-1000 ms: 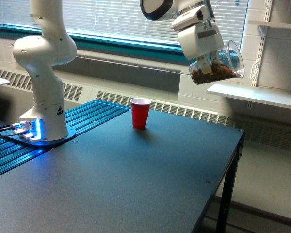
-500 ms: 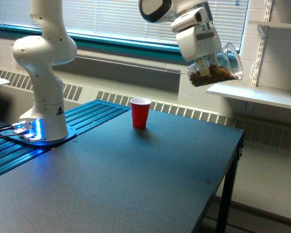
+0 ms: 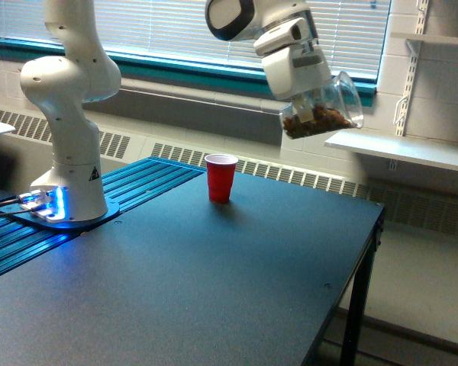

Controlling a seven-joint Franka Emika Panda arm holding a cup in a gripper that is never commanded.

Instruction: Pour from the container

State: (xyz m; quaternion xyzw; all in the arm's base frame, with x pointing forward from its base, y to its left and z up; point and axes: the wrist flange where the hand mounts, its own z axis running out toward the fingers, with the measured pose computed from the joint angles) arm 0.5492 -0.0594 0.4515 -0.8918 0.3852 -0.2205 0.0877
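Overhead, claw (image 3: pixel 311 107) clenched on clear cup (image 3: pixel 326 108) — tilted, brown bits inside — red cup (image 3: pixel 220 178) well below.

No words, brand names or numbers can be read anywhere in the exterior view; the only sign is a small black triangular sticker (image 3: pixel 94 173) on the lower part of the white robot arm base (image 3: pixel 70 183), its symbol too small to make out.

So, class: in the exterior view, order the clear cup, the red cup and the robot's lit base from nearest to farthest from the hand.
1. Clear cup: held in the hand, tilted.
2. Red cup: on the table, below and toward the view's left.
3. Lit base: far left.
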